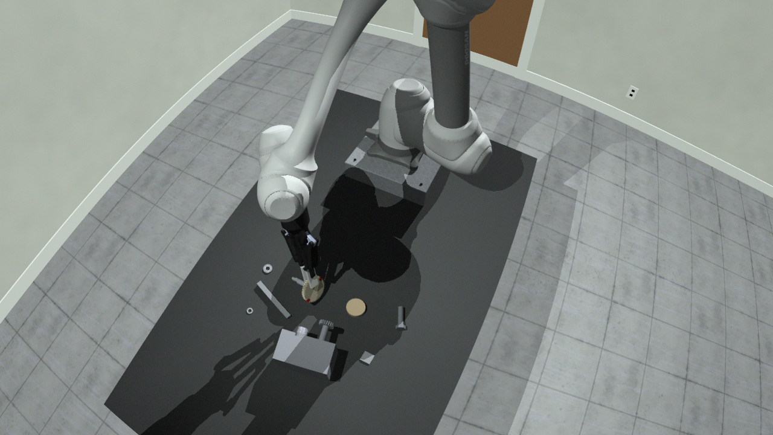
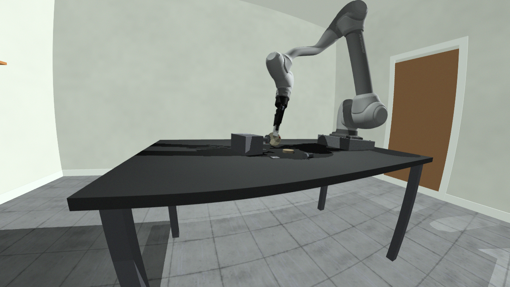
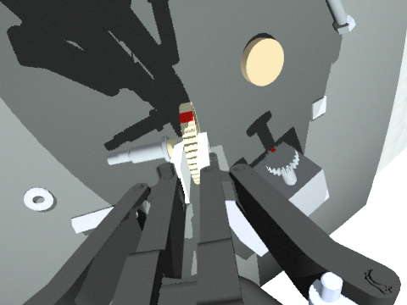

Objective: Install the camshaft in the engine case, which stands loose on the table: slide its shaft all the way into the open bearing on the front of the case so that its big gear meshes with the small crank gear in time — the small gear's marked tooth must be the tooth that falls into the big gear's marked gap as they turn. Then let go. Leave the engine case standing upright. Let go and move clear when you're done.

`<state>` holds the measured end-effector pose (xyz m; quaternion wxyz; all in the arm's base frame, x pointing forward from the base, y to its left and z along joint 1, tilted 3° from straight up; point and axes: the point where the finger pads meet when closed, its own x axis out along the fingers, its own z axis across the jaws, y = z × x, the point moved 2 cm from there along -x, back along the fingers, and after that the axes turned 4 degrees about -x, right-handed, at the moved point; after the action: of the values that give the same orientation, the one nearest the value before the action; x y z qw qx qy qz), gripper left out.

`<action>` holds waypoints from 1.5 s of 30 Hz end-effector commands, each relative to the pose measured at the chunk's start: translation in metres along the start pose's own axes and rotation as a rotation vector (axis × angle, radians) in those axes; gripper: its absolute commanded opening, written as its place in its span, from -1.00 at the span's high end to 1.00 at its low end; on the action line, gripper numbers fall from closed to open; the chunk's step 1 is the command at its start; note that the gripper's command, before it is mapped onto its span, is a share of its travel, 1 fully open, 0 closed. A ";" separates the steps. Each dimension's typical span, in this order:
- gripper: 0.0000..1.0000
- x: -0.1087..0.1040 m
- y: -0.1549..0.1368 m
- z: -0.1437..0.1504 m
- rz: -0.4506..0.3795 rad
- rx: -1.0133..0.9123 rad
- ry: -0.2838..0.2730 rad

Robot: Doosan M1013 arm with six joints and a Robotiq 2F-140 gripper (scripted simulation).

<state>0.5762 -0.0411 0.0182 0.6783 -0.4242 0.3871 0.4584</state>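
Note:
The camshaft has a tan big gear [image 1: 311, 292] with red marks and a grey shaft [image 3: 136, 154]. My gripper [image 3: 194, 148] is shut on the big gear's rim and holds it on edge, low over the table; it also shows in the side view [image 2: 274, 138]. The grey engine case [image 1: 304, 352] stands upright just in front of the gear. Its small crank gear [image 3: 281, 163] carries a red mark and faces the camshaft, a short way apart. In the side view the case [image 2: 246, 143] sits to the left of the gear.
A tan disc [image 1: 355, 307] lies right of the gear. A grey bolt [image 1: 400, 317], a flat bar [image 1: 273, 298], two washers [image 1: 266, 268] [image 1: 249, 310] and a small block [image 1: 366, 357] lie around. The robot base [image 1: 391, 162] stands at the table's far end.

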 end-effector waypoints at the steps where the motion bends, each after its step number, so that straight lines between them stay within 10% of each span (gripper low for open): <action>1: 0.90 -0.009 -0.003 0.003 0.000 0.000 0.000; 45: 0.90 -0.053 -0.016 0.020 0.000 0.000 0.000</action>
<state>0.5795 -0.0411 0.0766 0.6782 -0.4242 0.3873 0.4584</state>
